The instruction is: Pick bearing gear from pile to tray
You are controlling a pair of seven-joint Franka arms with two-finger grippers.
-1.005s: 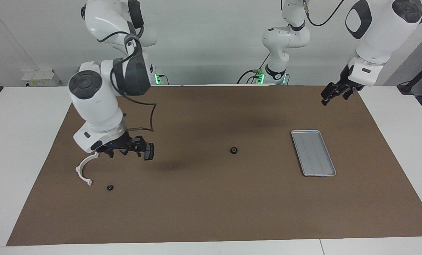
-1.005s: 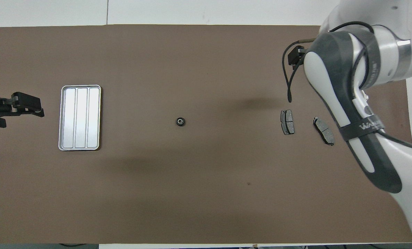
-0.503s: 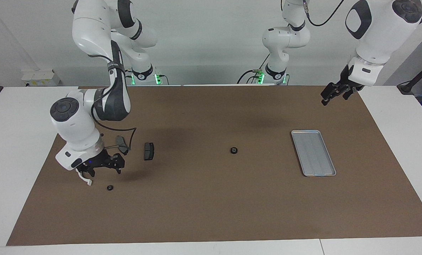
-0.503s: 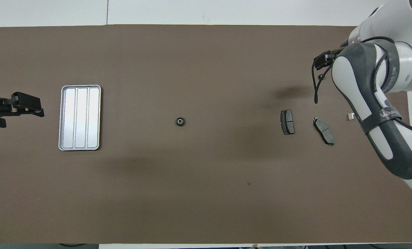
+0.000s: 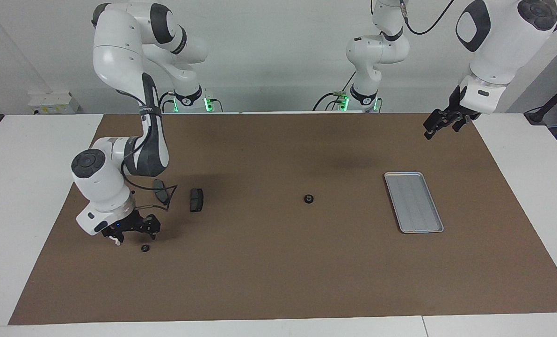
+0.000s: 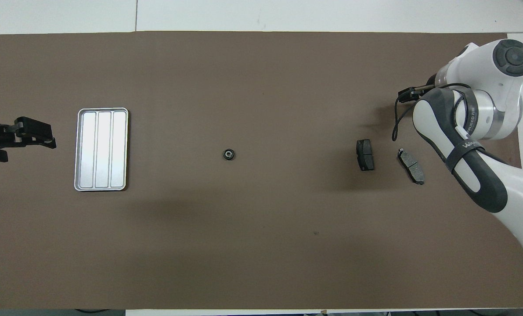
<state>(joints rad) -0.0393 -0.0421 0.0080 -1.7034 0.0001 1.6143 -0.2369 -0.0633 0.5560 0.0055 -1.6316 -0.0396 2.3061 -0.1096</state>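
Note:
A small black round bearing gear (image 5: 309,199) (image 6: 229,154) lies alone mid-table. The silver tray (image 5: 414,202) (image 6: 101,149) sits toward the left arm's end with nothing in it. At the right arm's end, the pile shows two dark brake pads (image 5: 196,200) (image 6: 365,154), a tiny black round piece (image 5: 145,247) and a white bracket (image 5: 116,241). The bracket is almost wholly covered by my right gripper (image 5: 133,230), which hangs open and low over it, just beside the tiny piece. My left gripper (image 5: 439,124) (image 6: 41,136) waits open in the air beside the tray, holding nothing.
A brown mat (image 5: 278,281) covers the table, with white tabletop around it. In the overhead view the right arm (image 6: 463,140) covers the bracket and the tiny black piece. The second brake pad (image 6: 411,165) lies next to that arm.
My right gripper has moved sideways and dropped low over the white bracket, uncovering both pads. The left arm has not moved.

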